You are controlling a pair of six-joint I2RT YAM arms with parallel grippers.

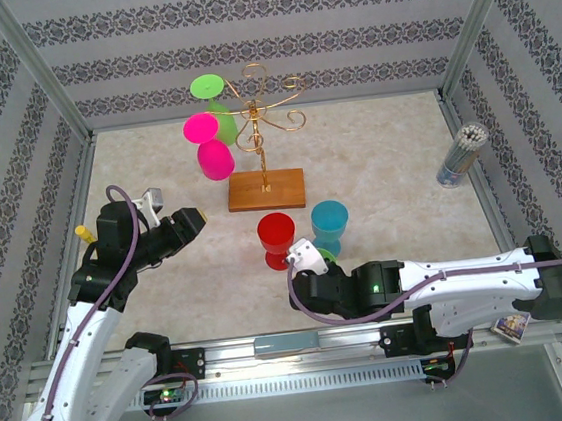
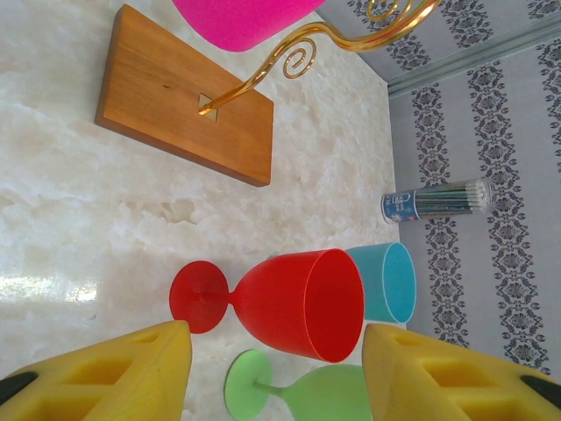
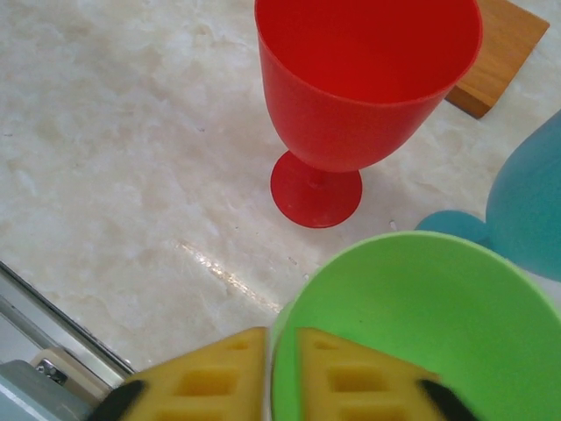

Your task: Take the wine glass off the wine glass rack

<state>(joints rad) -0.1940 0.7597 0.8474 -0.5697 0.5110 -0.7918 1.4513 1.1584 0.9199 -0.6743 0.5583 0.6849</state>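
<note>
Right gripper (image 3: 279, 346): pads narrowly apart, one on each side of the rim of the standing green glass (image 3: 412, 333) — whether they pinch it cannot be told. That glass stands on the table (image 3: 105, 132) beside the red glass (image 3: 351, 105) and the blue glass (image 3: 535, 210).

Left gripper (image 2: 276, 351): fingers wide apart, empty, high and near-left of the wine glass rack (image 1: 257, 123).

Two glasses hang inverted from the rack's left scroll arms — the pink glass (image 1: 213, 157) nearer, the hanging green glass (image 1: 219, 121) behind.

Judgement: moulded plastic, so light, stiff, smooth and liable to slip. Take the pink bowl across its width, then draw the foot clear along the wire.
</note>
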